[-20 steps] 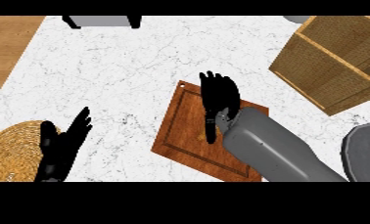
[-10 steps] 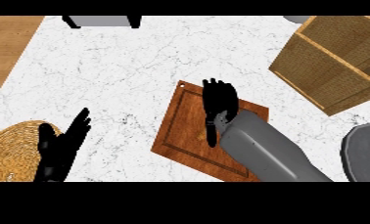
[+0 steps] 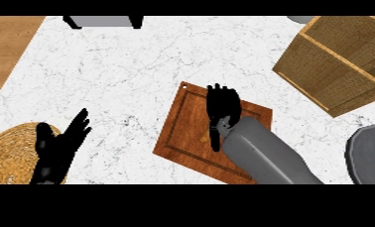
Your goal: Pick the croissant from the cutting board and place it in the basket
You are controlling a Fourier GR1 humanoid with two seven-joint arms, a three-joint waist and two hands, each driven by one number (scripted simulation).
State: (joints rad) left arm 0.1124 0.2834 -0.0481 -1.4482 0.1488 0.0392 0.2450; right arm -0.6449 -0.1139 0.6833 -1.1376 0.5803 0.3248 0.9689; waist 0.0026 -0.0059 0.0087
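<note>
Nearest you, your left hand (image 3: pixel 57 149) rests open at the lower left of the head view, fingers straight and spread, holding nothing. Just to its left, partly under its wrist, lies the rim of the woven straw basket (image 3: pixel 16 154), cut by the view's edge.

To the right of that hand, across a strip of bare stone, your right forearm (image 3: pixel 267 154) comes up from the lower edge and covers the near corner of the cutting board (image 3: pixel 187 132). Your right hand (image 3: pixel 222 106) lies over the middle of the board, palm down, fingers curled downward. The croissant (image 3: pixel 204 136) shows only as a small pale sliver just beside the thumb, on the board; the hand hides the rest, so you cannot tell whether the fingers have actually closed round it.

The board is reddish-brown wood with a grooved border, set at a slant on the white marble counter (image 3: pixel 124 72), which has thin grey veins. At the far right of the right forearm, a dark grey rounded object (image 3: pixel 362 154) is cut by the view's edge.

Beyond the right hand and to its right stands a tan wooden crate (image 3: pixel 333 60). Far beyond the left hand sits a grey object with black feet (image 3: pixel 102 21), and a strip of brown wood (image 3: pixel 16 42) borders the counter's far left.
</note>
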